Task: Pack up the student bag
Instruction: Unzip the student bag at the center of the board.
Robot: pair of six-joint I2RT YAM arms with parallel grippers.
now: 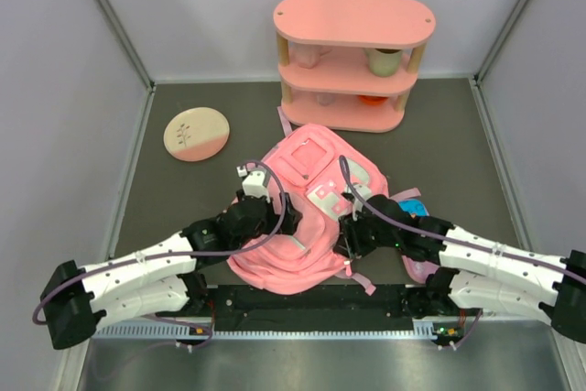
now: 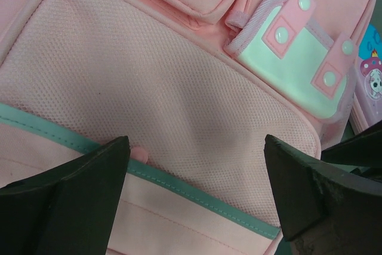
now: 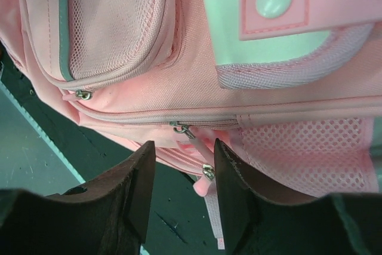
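Note:
The student bag [image 1: 307, 180] is a large pink backpack lying flat in the middle of the table between both arms. My left gripper [image 1: 291, 223] is open and empty, just above the bag's mesh pocket [image 2: 161, 88] and its teal trim [image 2: 197, 186]. The mint flap pocket [image 2: 298, 64] lies beyond it to the right. My right gripper [image 1: 346, 233] is at the bag's near right edge. In the right wrist view its jaws [image 3: 184, 165] stand partly open around a pink zip pull [image 3: 203, 178] and a hanging strap, without pinching them. The bag's zips look closed.
A pink three-tier shelf [image 1: 352, 61] with cups stands at the back. A round cream-and-pink plate [image 1: 195, 135] lies at the back left. A small cartoon pencil case [image 1: 412, 203] lies right of the bag, partly under my right arm. A black rail [image 1: 302, 304] runs along the near edge.

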